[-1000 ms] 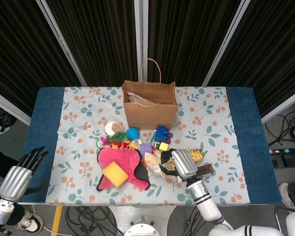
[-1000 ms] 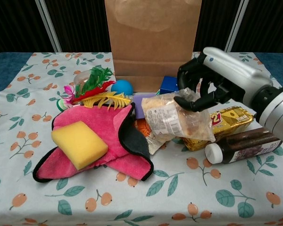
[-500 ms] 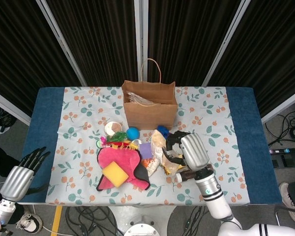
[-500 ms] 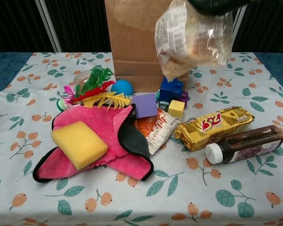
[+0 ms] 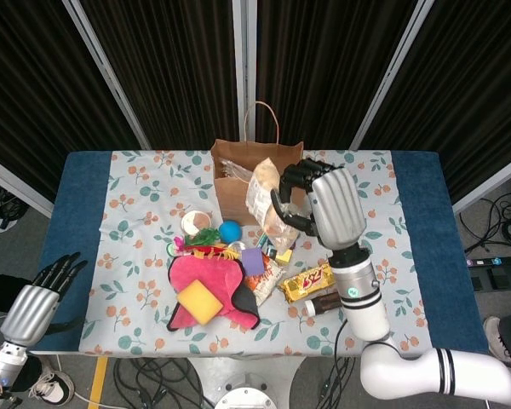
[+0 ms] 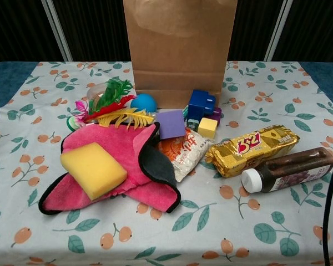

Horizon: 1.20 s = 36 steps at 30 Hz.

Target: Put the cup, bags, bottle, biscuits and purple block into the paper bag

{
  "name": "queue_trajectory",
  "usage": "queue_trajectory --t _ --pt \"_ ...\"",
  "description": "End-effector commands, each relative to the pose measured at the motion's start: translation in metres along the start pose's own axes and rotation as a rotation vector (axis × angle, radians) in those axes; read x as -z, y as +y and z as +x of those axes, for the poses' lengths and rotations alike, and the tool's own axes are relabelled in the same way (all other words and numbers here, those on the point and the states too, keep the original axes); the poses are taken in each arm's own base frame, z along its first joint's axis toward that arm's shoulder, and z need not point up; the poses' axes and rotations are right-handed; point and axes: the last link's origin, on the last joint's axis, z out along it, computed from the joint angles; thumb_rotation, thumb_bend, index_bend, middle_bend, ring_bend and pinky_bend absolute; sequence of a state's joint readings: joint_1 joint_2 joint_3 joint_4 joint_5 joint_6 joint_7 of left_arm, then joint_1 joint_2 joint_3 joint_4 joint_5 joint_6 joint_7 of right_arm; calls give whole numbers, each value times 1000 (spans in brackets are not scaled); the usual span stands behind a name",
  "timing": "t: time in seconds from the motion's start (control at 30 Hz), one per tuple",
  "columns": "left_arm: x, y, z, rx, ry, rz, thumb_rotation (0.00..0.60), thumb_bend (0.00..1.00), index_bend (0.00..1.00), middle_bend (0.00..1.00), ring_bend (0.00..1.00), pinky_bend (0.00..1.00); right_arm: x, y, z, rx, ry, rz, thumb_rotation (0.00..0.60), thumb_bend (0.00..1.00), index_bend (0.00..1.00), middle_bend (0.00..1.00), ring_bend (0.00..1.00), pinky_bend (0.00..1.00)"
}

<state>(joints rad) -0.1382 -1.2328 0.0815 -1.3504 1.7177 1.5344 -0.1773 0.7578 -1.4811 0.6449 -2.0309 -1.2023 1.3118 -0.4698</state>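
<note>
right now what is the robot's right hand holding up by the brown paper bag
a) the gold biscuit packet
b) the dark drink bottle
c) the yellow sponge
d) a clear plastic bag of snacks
d: in the head view the right hand grips the clear plastic snack bag by the brown paper bag, while the gold biscuit packet, dark bottle and yellow sponge lie on the table.

bottle (image 6: 288, 170) right of sponge (image 6: 92, 169)

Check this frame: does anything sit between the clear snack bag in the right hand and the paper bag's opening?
Nothing visible does. The right hand holds the clear snack bag beside the paper bag, near its open top; another clear bag already lies inside.
</note>
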Motion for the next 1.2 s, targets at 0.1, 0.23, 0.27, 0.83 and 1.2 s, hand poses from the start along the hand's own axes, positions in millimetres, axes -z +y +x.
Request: queue_trajectory --t 0.1,0.23,0.27,0.83,1.2 --pt "-2 -3 1 -1 -1 10 600 0 87 66 63 188 -39 3 4 61 69 -29 600 367 782 683 571 686" --pt "-4 -6 0 -2 -7 20 600 0 87 66 62 188 -55 16 -2 81 81 -74 600 369 782 683 571 686" --pt "-4 -7 0 -2 -8 22 600 0 87 66 63 188 -58 20 -4 85 82 -84 600 369 782 683 571 686" --pt "-5 -12 -1 -7 -12 41 600 0 87 66 63 188 -75 73 -52 99 21 -224 600 371 785 681 571 686" --pt "-4 -14 -1 -8 -12 51 600 0 87 66 63 189 -69 87 -67 89 -76 -262 600 161 536 502 368 457"
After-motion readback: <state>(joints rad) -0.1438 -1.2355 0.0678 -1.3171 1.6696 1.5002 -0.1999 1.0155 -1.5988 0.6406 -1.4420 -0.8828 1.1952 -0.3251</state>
